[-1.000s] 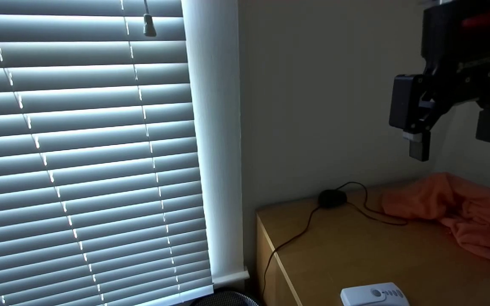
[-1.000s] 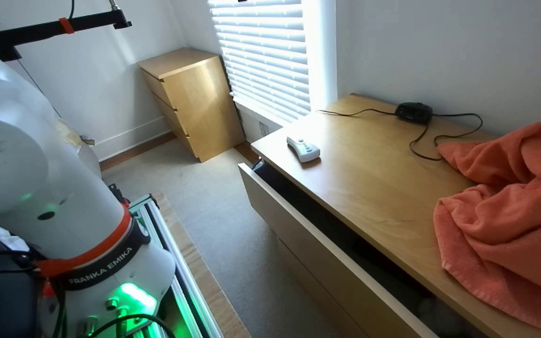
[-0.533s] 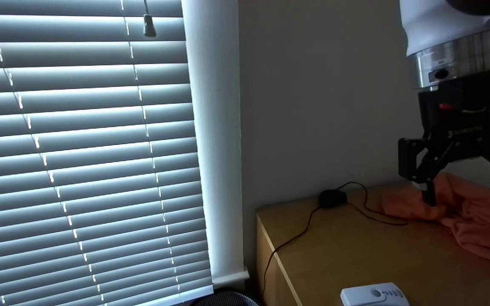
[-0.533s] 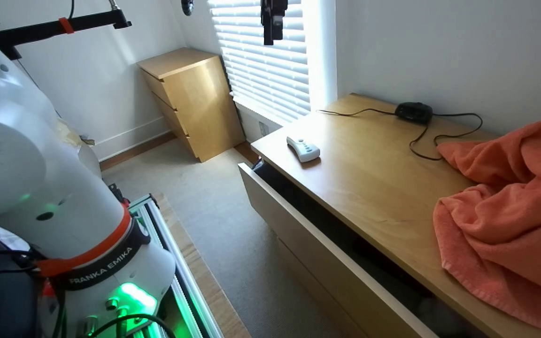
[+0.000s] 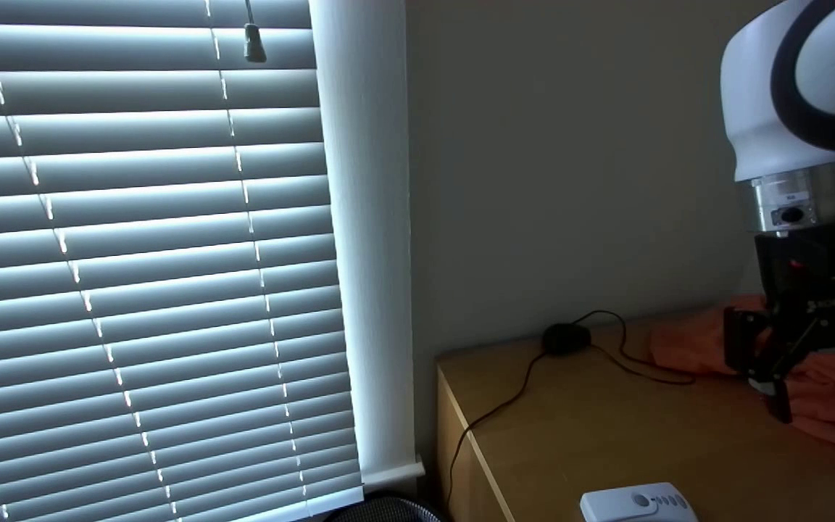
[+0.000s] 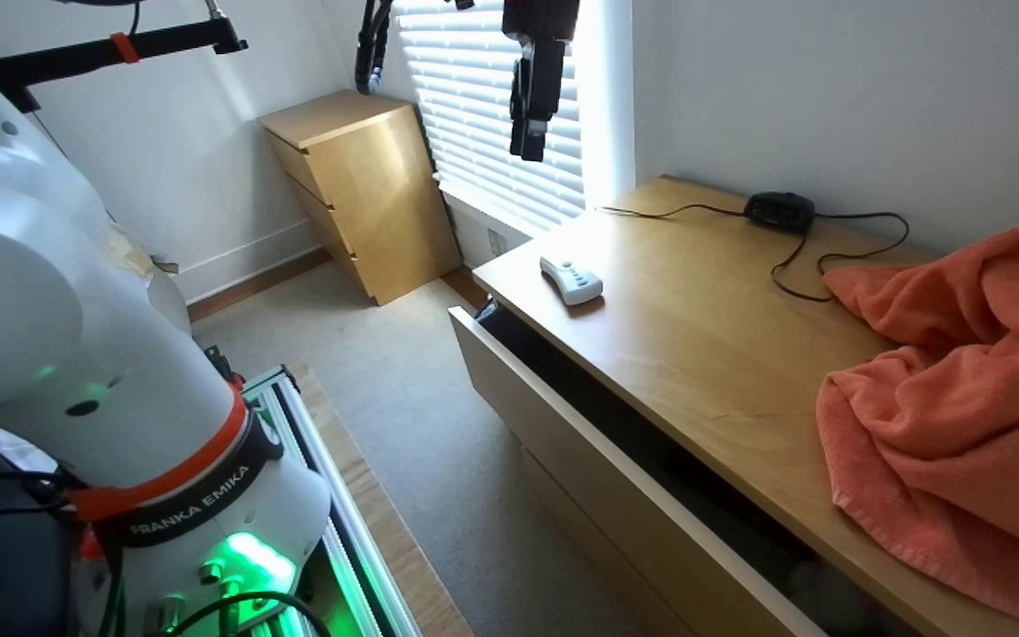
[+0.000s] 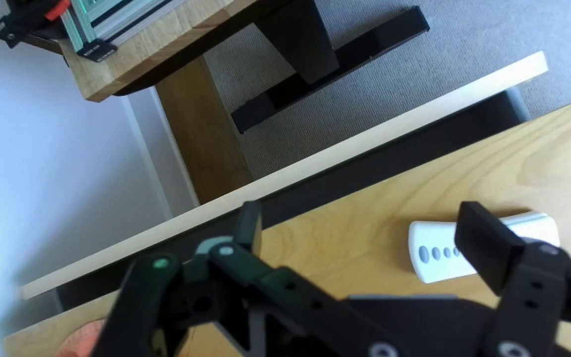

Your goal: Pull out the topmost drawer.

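Note:
The topmost drawer (image 6: 602, 482) of the light wood dresser (image 6: 695, 345) stands part way out, with a dark gap between its front and the dresser top. In the wrist view, the pale top edge of the drawer front (image 7: 365, 140) runs diagonally across the middle. My gripper (image 7: 367, 225) is open with nothing between its fingers, above the dresser top. In an exterior view, the gripper (image 6: 527, 150) points down above the dresser's far end, apart from the drawer. In an exterior view, the gripper (image 5: 778, 406) is partly cut off at the right edge.
A white remote (image 6: 572, 281) lies on the dresser top near the drawer side, under one finger in the wrist view. An orange towel (image 6: 961, 407) and a black box with cable (image 6: 779, 212) lie there too. Window blinds (image 5: 142, 254) hang beside the dresser.
My gripper has come down towards the dresser top and stays open. In an exterior view it has also shifted right. The drawer, remote and towel have not moved.

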